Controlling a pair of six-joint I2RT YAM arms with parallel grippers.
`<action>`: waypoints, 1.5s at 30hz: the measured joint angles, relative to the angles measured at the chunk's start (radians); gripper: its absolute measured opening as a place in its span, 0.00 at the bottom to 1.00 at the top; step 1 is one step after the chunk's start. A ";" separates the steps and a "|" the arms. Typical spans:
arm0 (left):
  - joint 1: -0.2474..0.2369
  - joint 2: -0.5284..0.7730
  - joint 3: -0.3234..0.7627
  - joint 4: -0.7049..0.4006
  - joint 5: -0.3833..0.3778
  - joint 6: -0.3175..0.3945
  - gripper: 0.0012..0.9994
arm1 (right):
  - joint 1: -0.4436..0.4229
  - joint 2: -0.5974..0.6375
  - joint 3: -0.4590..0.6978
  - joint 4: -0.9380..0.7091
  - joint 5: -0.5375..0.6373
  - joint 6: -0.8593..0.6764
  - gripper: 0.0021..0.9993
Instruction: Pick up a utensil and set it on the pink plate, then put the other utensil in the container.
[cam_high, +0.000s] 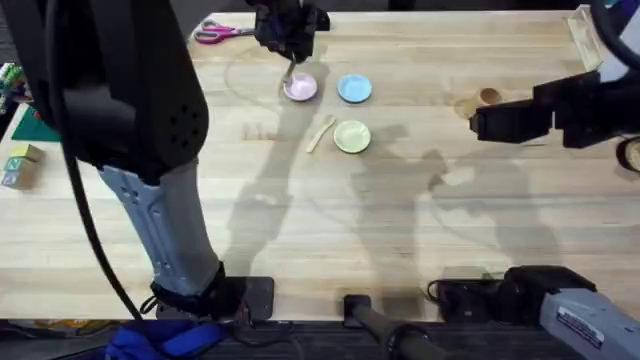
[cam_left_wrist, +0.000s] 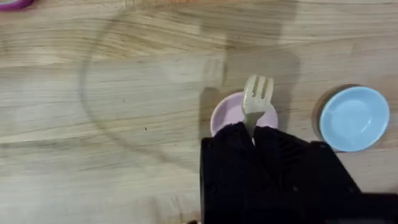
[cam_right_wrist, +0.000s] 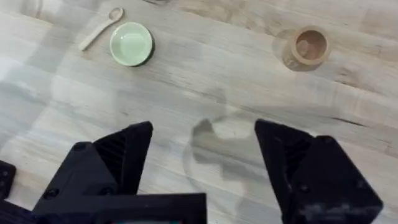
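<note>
My left gripper hangs over the pink plate at the far middle of the table, shut on a pale wooden fork. The fork's tines stick out over the pink plate in the left wrist view. A pale wooden spoon lies on the table beside the yellow-green plate; the right wrist view shows that spoon too. The tan wooden container stands at the right, near my right gripper, which is open and holds nothing. The container sits beyond the right fingers.
A light blue plate sits right of the pink one. Pink-handled scissors lie at the far left. A clear bin stands at the far right edge. Small blocks rest on the table's left side.
</note>
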 joint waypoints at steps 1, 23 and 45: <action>0.000 0.000 -0.016 0.014 0.001 0.000 0.04 | 0.000 0.000 0.000 0.000 0.000 0.000 1.00; -0.002 -0.002 -0.221 0.213 0.019 -0.005 0.04 | 0.000 0.000 0.000 0.000 -0.001 0.000 1.00; -0.002 -0.042 -0.218 0.167 0.035 -0.013 1.00 | 0.000 0.000 0.000 0.000 -0.007 0.000 1.00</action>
